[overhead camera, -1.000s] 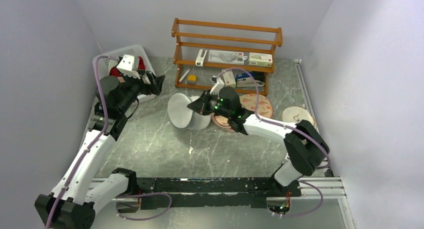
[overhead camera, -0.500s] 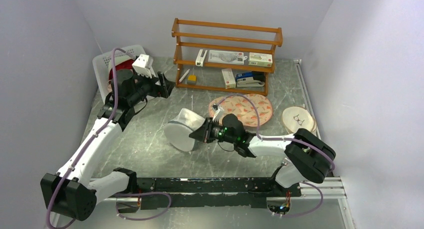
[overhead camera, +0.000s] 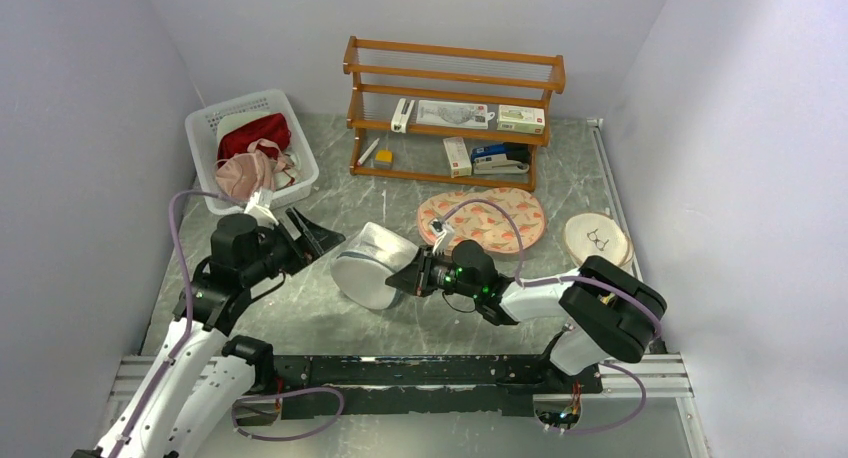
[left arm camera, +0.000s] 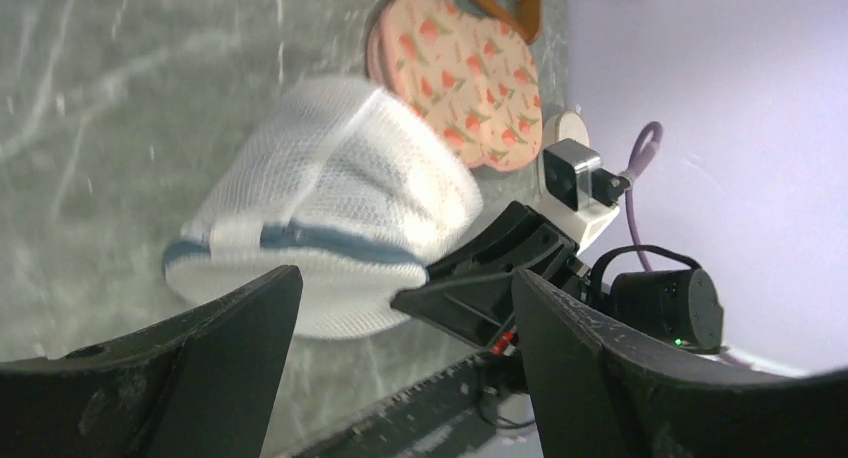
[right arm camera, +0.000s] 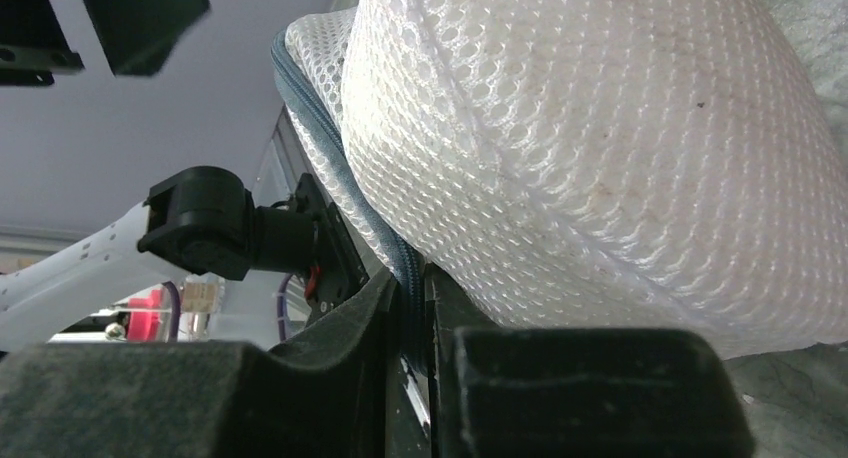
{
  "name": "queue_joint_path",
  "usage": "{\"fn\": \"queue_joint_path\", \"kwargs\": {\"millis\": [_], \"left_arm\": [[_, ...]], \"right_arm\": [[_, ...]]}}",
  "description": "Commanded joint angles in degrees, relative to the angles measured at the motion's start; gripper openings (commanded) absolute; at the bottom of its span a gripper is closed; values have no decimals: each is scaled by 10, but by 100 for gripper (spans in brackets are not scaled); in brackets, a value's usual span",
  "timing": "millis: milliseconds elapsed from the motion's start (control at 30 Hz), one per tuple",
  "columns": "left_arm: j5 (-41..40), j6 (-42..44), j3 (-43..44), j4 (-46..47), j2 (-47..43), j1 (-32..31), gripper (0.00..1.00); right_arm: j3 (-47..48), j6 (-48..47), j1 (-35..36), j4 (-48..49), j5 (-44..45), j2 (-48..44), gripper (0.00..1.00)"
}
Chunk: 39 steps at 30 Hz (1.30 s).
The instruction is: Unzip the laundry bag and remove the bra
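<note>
The laundry bag (overhead camera: 370, 266) is a white mesh dome with a blue-grey zip, lying on its side on the grey table in front of the arms. My right gripper (overhead camera: 402, 278) is shut on the bag's zip seam at its right edge. The right wrist view shows the zip (right arm camera: 335, 158) running down between the pinched jaws (right arm camera: 410, 293), under the mesh dome (right arm camera: 600, 148). My left gripper (overhead camera: 322, 237) is open and empty, just left of the bag and pointing at it. In the left wrist view (left arm camera: 405, 276) the bag (left arm camera: 330, 178) lies beyond the spread fingers. The bra is in the white basket.
A white slatted basket (overhead camera: 235, 104) with red and pink cloth stands at the back left. A wooden shelf (overhead camera: 455, 108) with small items stands at the back. A peach-patterned mat (overhead camera: 495, 216) and a round wooden disc (overhead camera: 597, 240) lie right of the bag.
My right gripper has dragged the bag from near the shelf toward the front of the table. My left arm has drawn back from the basket and swung down to the bag's left side.
</note>
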Motion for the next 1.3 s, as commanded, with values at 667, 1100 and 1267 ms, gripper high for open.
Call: {"fn": "queue_joint_path", "kwargs": {"millis": [667,1100,1267], "left_arm": [[-48,-332,-8,-30,153,-66,76],[-297,-69,158,-192,133,-67,7],[-271,262,289,-134,165,-67,7]], "right_arm": [[74,-149,35,-207,82,-74,18],[127,-176,31,-350,134,-173,65],[159,-194,1,-416,132,-210,77]]}}
